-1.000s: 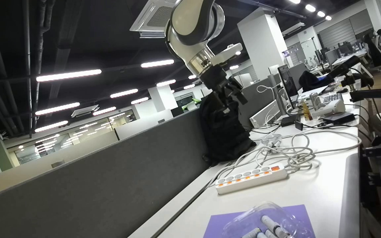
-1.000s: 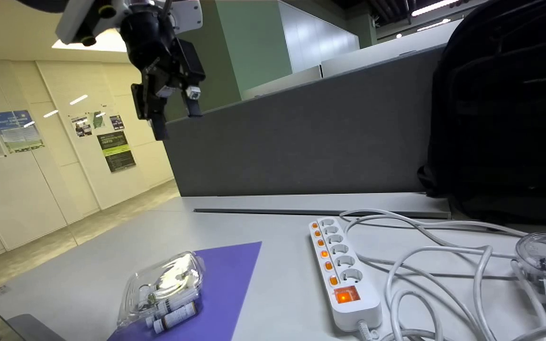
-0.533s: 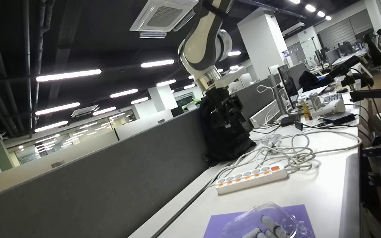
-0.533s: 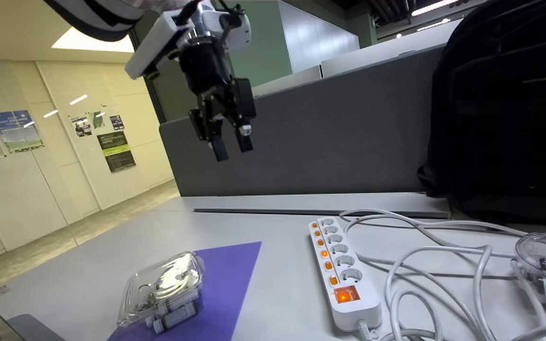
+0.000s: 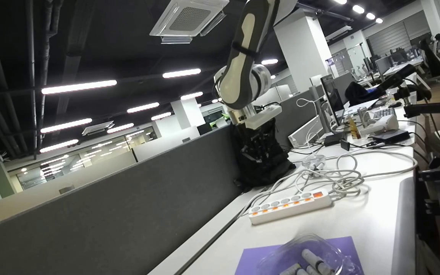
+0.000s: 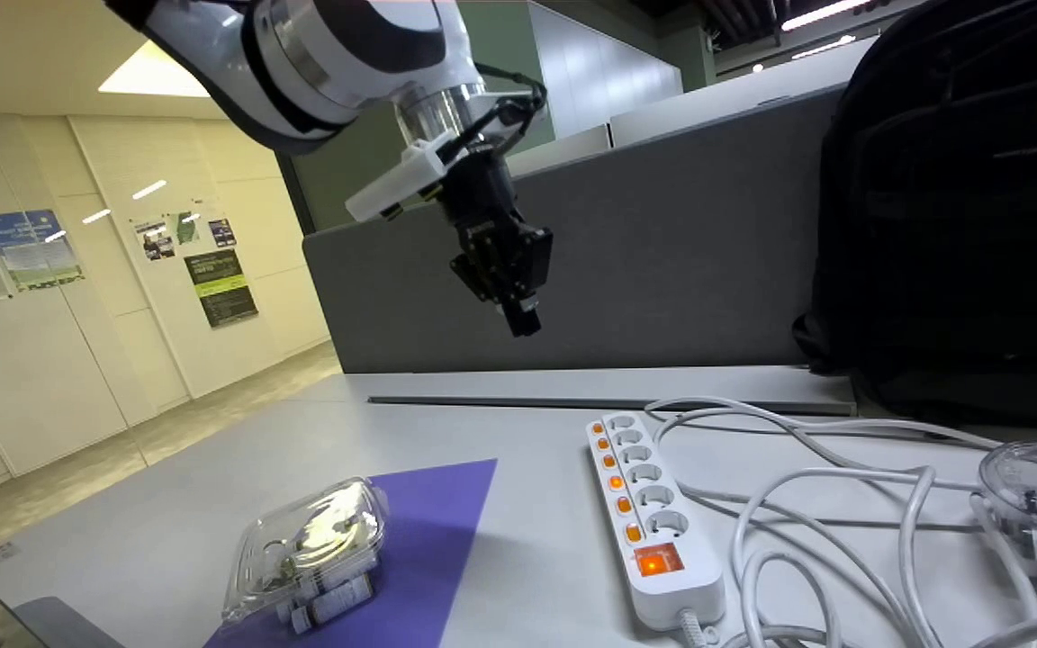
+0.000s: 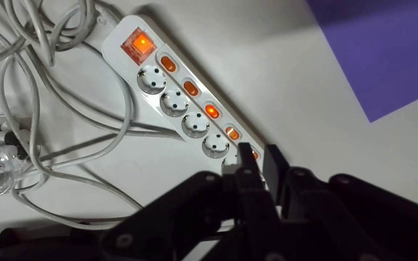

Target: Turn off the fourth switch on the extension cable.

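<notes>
Currently, the extension cable (image 7: 194, 103) lies on the table (image 6: 536, 522) below the gripper (image 7: 259, 153), its jaws narrowly parted.

Comes to one power strip (image 6: 647, 513) with six sockets (image 6: 644, 472), six small switches (image 6: 616, 482) and one large switch (image 6: 659, 561). Adds one purple sheet (image 6: 451, 513), one backpack (image 6: 960, 216), two clear plastic containers (image 6: 311, 540) and one gripper (image 7: 258, 148) with two fingers (image 7: 246, 156).

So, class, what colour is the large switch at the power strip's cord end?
Reddish orange and lit; the large switch shows best in the wrist view.
</notes>
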